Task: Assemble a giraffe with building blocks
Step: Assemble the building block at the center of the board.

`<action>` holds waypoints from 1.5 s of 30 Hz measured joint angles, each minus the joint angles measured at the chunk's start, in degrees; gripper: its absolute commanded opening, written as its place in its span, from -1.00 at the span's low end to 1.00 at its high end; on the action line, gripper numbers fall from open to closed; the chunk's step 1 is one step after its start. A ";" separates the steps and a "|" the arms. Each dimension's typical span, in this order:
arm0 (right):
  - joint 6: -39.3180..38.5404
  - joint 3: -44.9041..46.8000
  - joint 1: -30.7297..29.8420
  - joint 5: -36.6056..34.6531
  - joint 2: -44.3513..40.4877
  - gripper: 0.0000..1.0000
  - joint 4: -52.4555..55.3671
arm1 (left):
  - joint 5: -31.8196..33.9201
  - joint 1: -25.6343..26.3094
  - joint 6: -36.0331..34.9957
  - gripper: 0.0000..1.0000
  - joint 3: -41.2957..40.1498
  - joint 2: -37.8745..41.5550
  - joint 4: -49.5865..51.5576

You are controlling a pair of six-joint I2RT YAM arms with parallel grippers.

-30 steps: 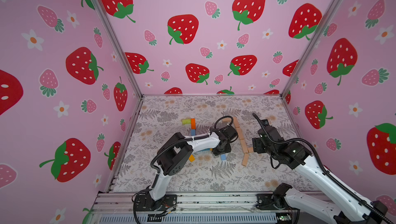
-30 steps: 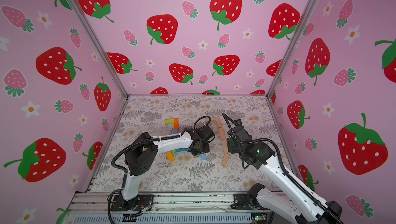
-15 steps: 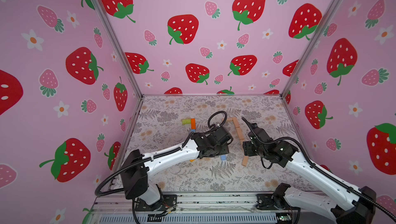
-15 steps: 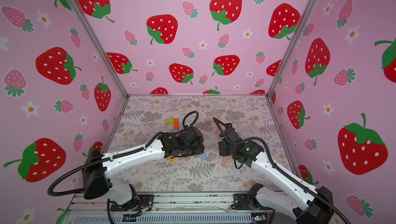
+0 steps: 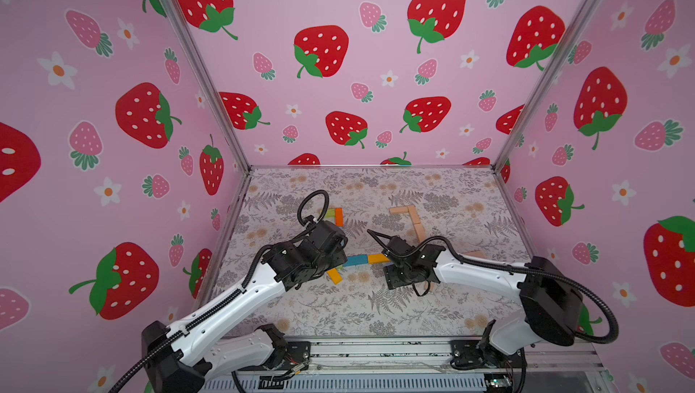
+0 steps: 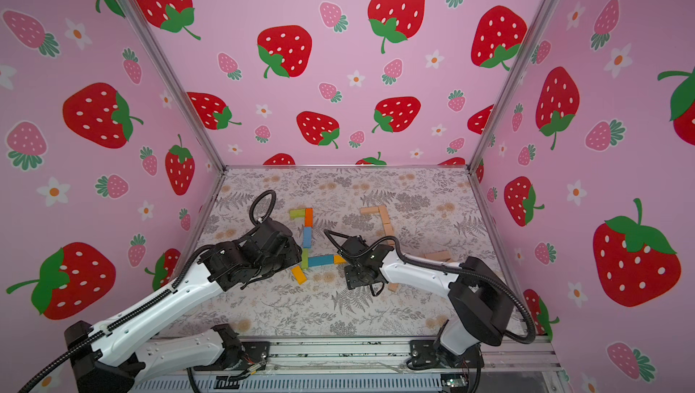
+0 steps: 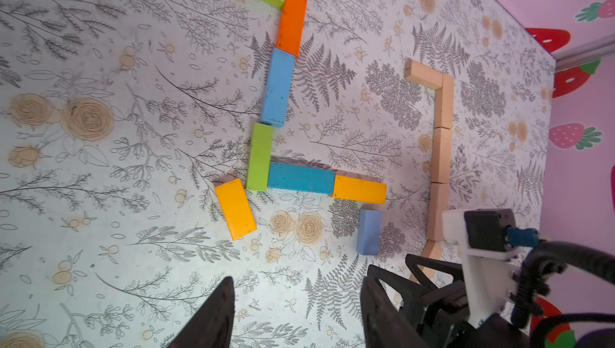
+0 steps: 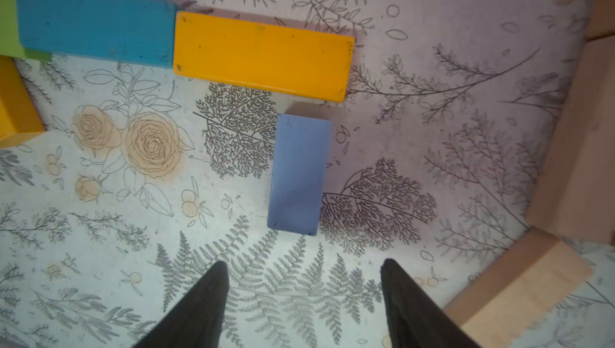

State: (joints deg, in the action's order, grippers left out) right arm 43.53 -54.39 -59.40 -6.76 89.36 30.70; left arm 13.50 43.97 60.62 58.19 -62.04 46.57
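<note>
Altogether eight painted building blocks [image 7: 279, 90], teal block [image 6: 320, 260] lengthwise left-right mid-frame in a top view, left pincer [image 7: 298, 273] and right pincer [image 8: 303, 261] both agape, empty.

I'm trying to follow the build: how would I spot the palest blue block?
On the floral table, find the teal block joined end to end with a yellow block. The pale block lies crosswise by that yellow block's far end. It alone is lavender-blue, duller than its neighbours.
</note>
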 measured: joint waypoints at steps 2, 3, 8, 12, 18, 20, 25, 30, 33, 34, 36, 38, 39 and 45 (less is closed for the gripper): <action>0.48 -1.40 -0.13 0.70 2.45 0.46 -0.39 | -0.02 -1.11 -0.44 0.23 -0.98 1.33 0.42; 0.70 -2.27 -0.13 0.94 3.78 0.45 -0.46 | -0.07 -1.62 -0.66 0.22 -1.49 1.97 0.68; 1.70 -5.07 -0.11 1.01 8.11 0.36 0.22 | -0.44 -3.02 -1.14 0.20 -2.25 3.52 1.44; 2.14 -5.46 0.26 0.90 9.38 0.24 0.90 | -0.57 -3.50 -1.60 0.19 -2.25 4.07 1.46; 1.70 -6.62 1.09 1.03 12.00 0.06 2.05 | -0.63 -3.96 -2.16 0.17 -2.25 4.15 1.46; 1.60 -7.37 1.33 1.14 12.52 -0.03 2.19 | -0.66 -4.00 -2.29 0.17 -2.25 4.15 1.46; 1.25 -8.28 1.84 1.22 13.18 -0.17 2.78 | -0.63 -4.20 -2.43 0.15 -2.25 4.15 1.49; 0.96 -8.46 2.45 1.27 13.35 -0.32 3.32 | -0.61 -4.39 -2.62 0.14 -2.25 4.15 1.53; 0.59 -8.79 2.82 1.27 13.51 -0.34 3.80 | -0.59 -4.39 -2.86 0.14 -2.25 4.15 1.66; 0.48 -9.03 2.89 1.25 13.66 -0.34 3.96 | -0.59 -4.39 -2.97 0.14 -2.25 4.15 1.73; 0.20 -9.46 3.06 1.27 13.94 -0.36 4.11 | -0.59 -4.46 -3.13 0.13 -2.25 4.15 1.77; 0.02 -10.01 3.08 1.27 14.27 -0.37 4.50 | -0.59 -4.52 -3.28 0.13 -2.25 4.15 1.79; -0.07 -10.23 3.15 1.27 14.36 -0.37 4.55 | -0.59 -4.55 -3.39 0.13 -2.25 4.15 1.79; -0.13 -10.51 3.17 1.29 14.47 -0.33 4.79 | -0.57 -4.83 -3.50 0.13 -2.25 4.15 1.95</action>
State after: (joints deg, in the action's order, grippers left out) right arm 43.40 -64.90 -56.23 -5.48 103.83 35.48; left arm 12.93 39.13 57.12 55.94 -57.89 48.51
